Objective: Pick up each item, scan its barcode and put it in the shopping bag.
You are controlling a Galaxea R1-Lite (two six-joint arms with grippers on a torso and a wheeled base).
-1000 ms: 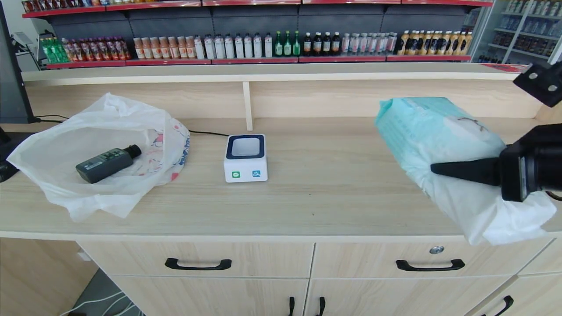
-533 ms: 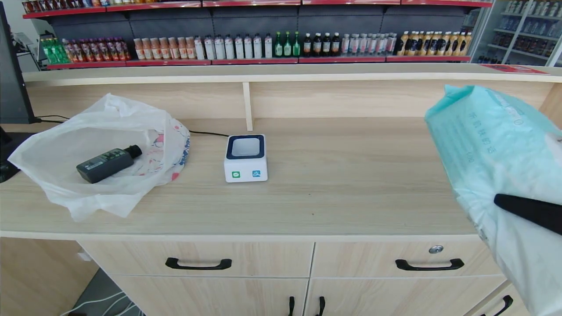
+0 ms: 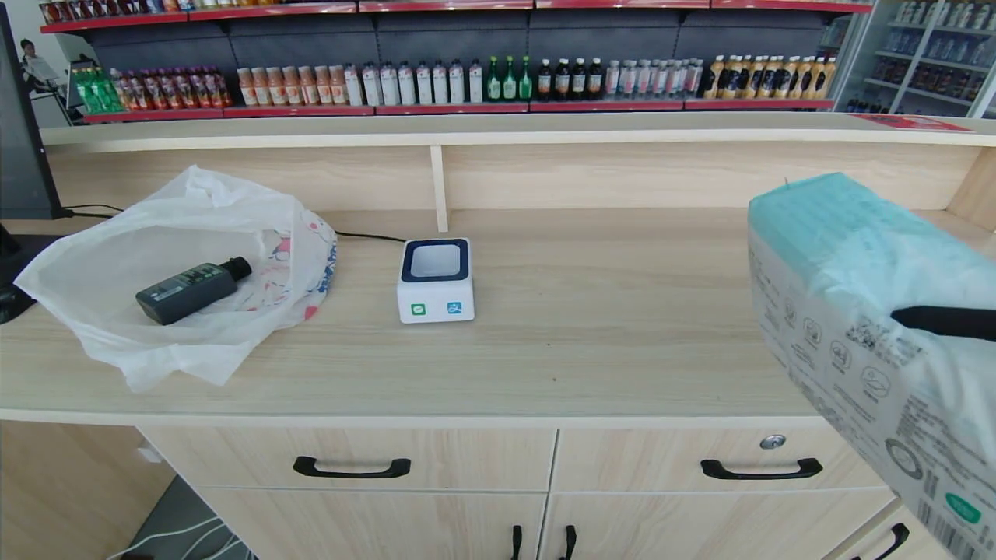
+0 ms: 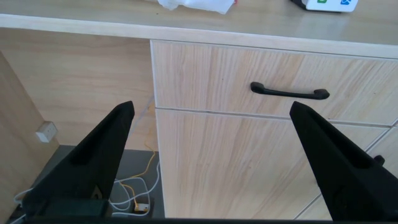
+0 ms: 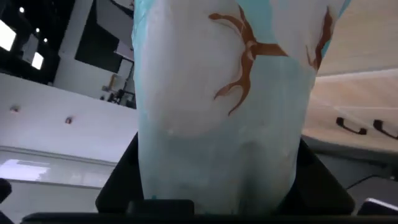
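At lower right the right gripper clamps a teal-and-white pack held up clear of the table, the left gripper hangs open before the drawers, and farther back sit the scanner at centre and the shopping bag with a dark bottle at left.

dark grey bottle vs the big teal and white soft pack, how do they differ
Size: the dark grey bottle is small and slim; the teal and white soft pack is far bulkier.
Place: the bottle lies on its side inside the white plastic bag; the pack is up off the wooden counter, clamped in the right gripper.
Build: the bottle looks rigid, the pack soft.
Both carry print.
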